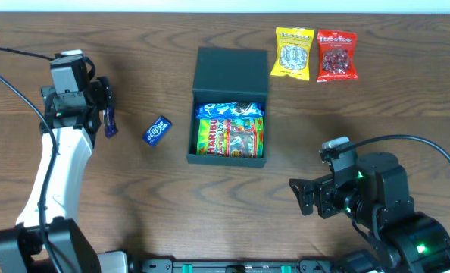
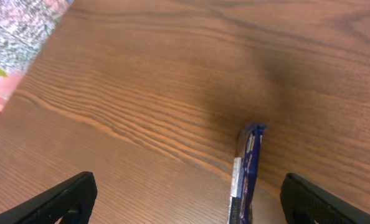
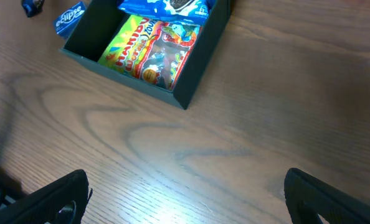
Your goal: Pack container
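I hold the left claw (image 2: 188,190) wide astride the edge-on packet (image 2: 247,177), nine o'clock of the container (image 1: 231,72), ready to pinch; the right claw (image 1: 301,196) hangs wide at five.

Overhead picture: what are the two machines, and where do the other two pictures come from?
Those are robot arms at a table, each ending in two fingers. One camera looks down from above; the others ride on the wrists. The left gripper is open, a thin blue packet between its fingers, ungripped. The right gripper is open, empty. The container stands open, holding a Haribo bag and a blue bag. Outside lie an Eclipse packet, a yellow bag and a red bag.
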Available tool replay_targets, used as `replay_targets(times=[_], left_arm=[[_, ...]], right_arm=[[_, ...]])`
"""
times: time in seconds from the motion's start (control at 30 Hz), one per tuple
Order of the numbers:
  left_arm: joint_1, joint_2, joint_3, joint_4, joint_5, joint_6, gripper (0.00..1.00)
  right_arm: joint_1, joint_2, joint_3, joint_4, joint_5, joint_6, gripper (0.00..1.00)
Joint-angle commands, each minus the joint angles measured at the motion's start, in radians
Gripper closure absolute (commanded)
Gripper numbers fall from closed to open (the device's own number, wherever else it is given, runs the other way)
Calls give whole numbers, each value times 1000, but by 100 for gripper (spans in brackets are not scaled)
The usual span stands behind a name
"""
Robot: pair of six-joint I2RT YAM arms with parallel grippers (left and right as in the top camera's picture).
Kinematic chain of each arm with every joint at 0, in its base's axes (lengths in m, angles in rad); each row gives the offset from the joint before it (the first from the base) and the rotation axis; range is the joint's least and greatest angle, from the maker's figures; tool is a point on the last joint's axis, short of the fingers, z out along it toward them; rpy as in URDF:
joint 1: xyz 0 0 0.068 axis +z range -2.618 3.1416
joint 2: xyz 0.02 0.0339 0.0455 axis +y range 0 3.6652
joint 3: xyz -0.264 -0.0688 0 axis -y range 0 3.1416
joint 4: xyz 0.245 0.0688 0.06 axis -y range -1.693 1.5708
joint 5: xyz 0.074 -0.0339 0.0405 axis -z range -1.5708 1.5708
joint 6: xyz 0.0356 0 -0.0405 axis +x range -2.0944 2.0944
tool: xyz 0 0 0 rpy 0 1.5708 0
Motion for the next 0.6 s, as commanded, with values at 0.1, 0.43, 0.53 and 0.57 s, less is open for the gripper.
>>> replay_targets(times=[0.1, 0.43, 0.53, 0.57], left_arm=[[2, 3, 14, -2, 27, -23, 5], [2, 3, 14, -24, 275, 61, 5], [2, 3, 14, -53, 393, 133, 5], [2, 3, 14, -57, 395, 132, 5]], right_arm=[[-6, 0, 6, -1, 6, -7, 1], [-6, 1, 6, 32, 37, -14, 1], [-6, 1, 6, 29, 37, -14, 1], [-6, 1, 6, 29, 36, -14, 1]])
